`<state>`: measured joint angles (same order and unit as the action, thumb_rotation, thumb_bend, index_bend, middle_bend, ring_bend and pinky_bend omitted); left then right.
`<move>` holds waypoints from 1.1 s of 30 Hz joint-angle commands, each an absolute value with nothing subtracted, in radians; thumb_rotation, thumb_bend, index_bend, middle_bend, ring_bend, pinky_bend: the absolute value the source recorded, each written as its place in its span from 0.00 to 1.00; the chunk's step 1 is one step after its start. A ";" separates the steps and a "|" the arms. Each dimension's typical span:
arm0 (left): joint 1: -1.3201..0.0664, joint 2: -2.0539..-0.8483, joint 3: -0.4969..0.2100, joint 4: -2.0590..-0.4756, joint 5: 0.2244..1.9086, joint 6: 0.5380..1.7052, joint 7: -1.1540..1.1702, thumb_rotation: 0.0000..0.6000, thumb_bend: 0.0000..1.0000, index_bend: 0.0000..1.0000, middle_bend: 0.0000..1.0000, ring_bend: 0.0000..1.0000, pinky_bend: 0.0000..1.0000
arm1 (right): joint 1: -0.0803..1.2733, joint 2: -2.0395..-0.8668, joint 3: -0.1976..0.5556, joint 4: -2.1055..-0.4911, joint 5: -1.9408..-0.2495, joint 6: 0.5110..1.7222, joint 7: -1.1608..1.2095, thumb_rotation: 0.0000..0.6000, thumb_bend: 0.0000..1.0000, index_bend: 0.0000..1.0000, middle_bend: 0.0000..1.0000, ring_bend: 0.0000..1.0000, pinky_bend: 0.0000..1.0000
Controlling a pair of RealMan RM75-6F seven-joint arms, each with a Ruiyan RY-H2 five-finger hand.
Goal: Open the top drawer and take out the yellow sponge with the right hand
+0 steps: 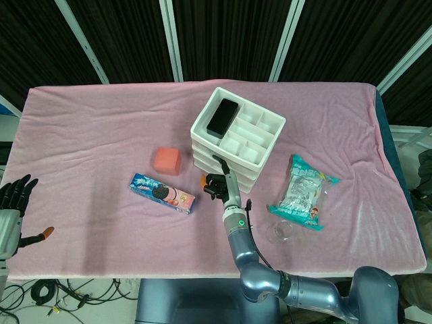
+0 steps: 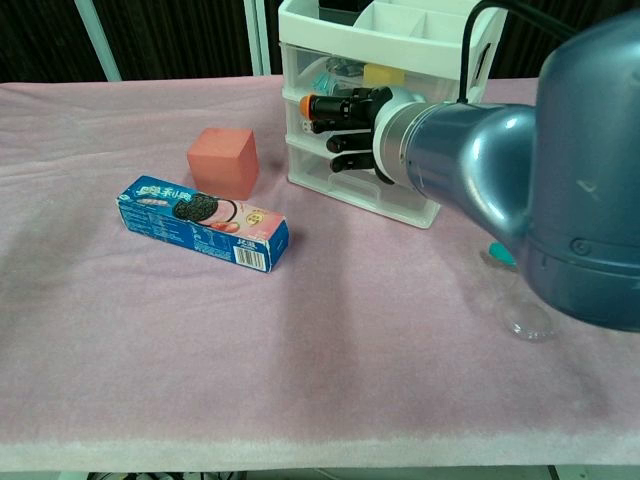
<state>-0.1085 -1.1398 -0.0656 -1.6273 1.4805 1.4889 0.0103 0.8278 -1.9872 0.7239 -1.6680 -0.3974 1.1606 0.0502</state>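
The white drawer unit (image 1: 204, 150) stands mid-table with a compartment tray on top. Through its translucent top drawer (image 2: 312, 72), which looks closed, the yellow sponge (image 2: 383, 73) shows faintly in the chest view. My right hand (image 2: 338, 128) hovers at the front of the unit at the level of the upper drawers, its dark fingers spread, pointing left and holding nothing. From the head camera the right hand (image 1: 214, 183) appears just in front of the unit's lower left corner. My left hand (image 1: 13, 202) hangs open at the table's far left edge.
A pink cube (image 2: 223, 162) and a blue cookie box (image 2: 200, 222) lie left of the drawers. A black object (image 1: 223, 116) lies in the top tray. Right of the unit lie a snack bag (image 1: 304, 192) and a clear cup (image 1: 282, 231).
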 commanded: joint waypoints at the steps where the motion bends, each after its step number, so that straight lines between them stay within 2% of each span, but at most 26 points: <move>1: -0.109 -1.140 -0.066 -1.627 1.481 1.489 0.011 1.00 0.00 0.00 0.00 0.00 0.00 | 0.829 -1.988 0.725 -1.666 -0.395 1.161 0.049 1.00 0.44 0.05 0.79 0.87 0.79; 20: -0.110 -1.140 -0.064 -1.627 1.482 1.487 0.014 1.00 0.00 0.00 0.00 0.00 0.00 | 0.832 -1.989 0.738 -1.658 -0.377 1.151 0.063 1.00 0.44 0.05 0.79 0.87 0.79; 28: -0.111 -1.141 -0.064 -1.627 1.483 1.486 0.016 1.00 0.00 0.00 0.00 0.00 0.00 | 0.833 -1.988 0.741 -1.667 -0.367 1.148 0.066 1.00 0.44 0.16 0.79 0.87 0.79; 33: -0.111 -1.141 -0.064 -1.627 1.483 1.486 0.016 1.00 0.00 0.00 0.00 0.00 0.00 | 0.829 -1.989 0.732 -1.680 -0.368 1.151 0.069 1.00 0.44 0.19 0.79 0.87 0.79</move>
